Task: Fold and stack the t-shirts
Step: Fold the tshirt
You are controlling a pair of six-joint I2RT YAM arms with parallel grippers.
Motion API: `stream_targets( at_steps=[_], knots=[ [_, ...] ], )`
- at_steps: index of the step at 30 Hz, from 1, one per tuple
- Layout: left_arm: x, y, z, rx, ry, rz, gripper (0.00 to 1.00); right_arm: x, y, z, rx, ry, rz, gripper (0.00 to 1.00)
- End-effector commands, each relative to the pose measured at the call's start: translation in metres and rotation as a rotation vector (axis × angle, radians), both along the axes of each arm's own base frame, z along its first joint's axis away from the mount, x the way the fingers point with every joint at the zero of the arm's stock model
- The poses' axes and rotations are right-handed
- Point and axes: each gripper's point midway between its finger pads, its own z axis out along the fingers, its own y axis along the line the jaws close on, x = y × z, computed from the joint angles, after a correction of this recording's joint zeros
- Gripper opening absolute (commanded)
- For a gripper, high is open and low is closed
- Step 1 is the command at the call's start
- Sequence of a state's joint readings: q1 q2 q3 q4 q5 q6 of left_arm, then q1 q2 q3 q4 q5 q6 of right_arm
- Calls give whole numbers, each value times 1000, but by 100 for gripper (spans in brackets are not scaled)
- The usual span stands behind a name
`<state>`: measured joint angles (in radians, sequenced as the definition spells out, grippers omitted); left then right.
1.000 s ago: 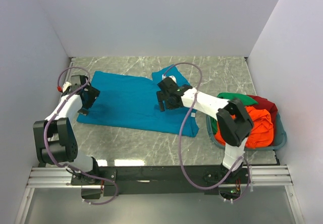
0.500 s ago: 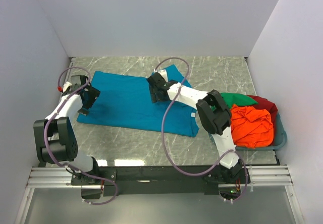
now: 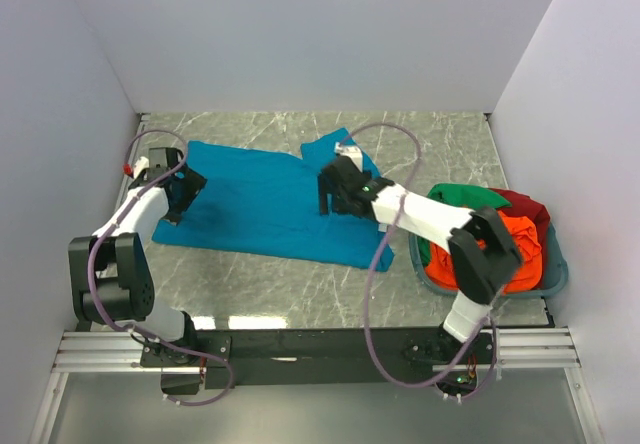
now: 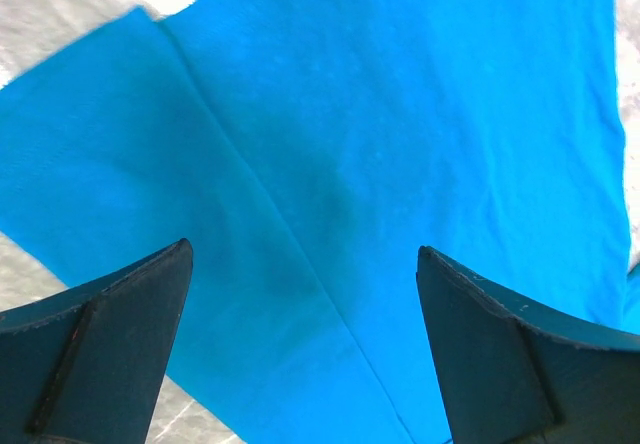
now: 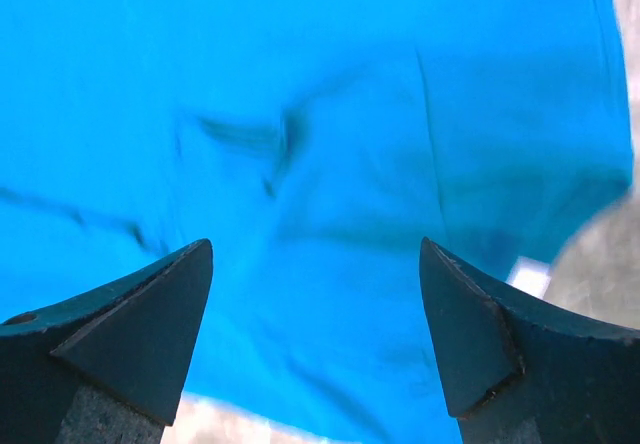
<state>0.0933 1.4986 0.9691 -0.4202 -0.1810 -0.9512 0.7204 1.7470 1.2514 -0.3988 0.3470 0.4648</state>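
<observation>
2 wrist cams show teal shirt [image 4: 400,164]; top adds basket [image 3: 557,274].

Teal-blue t-shirt [image 3: 260,209], orange-red shirt [image 3: 526,247], green shirt [image 3: 465,196], dark-red shirt [image 3: 527,207], grey marbled table [image 3: 440,144]

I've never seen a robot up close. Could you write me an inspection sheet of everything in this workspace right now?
Surface: grey marbled table top, bare around the cloth.
Job's things: teal-blue cloth t-shirt spread flat; orange-red cloth shirt, green cloth shirt and dark red cloth shirt heaped together.
Clutter: teal-grey plastic basket at the right, holding the heap.
Grippers: left claw open above the teal shirt's left end; right claw open above its right part; both hold nothing.
Cables: purple-grey cables loop along both arms, snagging nothing.
Surroundings: plain white walls on three sides.
</observation>
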Motion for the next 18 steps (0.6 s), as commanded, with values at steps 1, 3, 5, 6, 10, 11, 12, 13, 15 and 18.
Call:
stream_targets(
  at_steps=[1, 3, 5, 6, 10, 11, 12, 13, 15, 18],
  knots=[
    [19, -7, 13, 5, -69, -49, 99, -25, -3, -4, 107, 10, -18, 90],
    [21, -8, 4, -4, -52, -50, 99, -39, -11, -16, 109, 38, -9, 90],
    [19, -11, -7, -20, -33, -57, 100, -47, -12, -26, 113, 66, -3, 90],
    [18, -12, -15, -29, -14, -56, 100, -51, -16, -34, 95, 86, -7, 90],
    [9, -15, -35, -48, 30, -58, 99, -58, -19, -51, 83, 126, -11, 90],
    [7, -17, -38, -52, 37, -61, 99, -60, -20, -53, 83, 134, -11, 90],
    [4, -17, -43, -56, 50, -63, 99, -62, -19, -56, 89, 138, -3, 90],
    [-1, -18, -49, -59, 66, -69, 99, -63, -18, -58, 95, 146, 0, 90],
    [-9, -18, -57, -54, 91, -65, 99, -70, -14, -66, 113, 176, 17, 90],
    [-25, -14, -69, -34, 139, -53, 99, -80, -12, -74, 138, 216, 27, 90]
  ],
)
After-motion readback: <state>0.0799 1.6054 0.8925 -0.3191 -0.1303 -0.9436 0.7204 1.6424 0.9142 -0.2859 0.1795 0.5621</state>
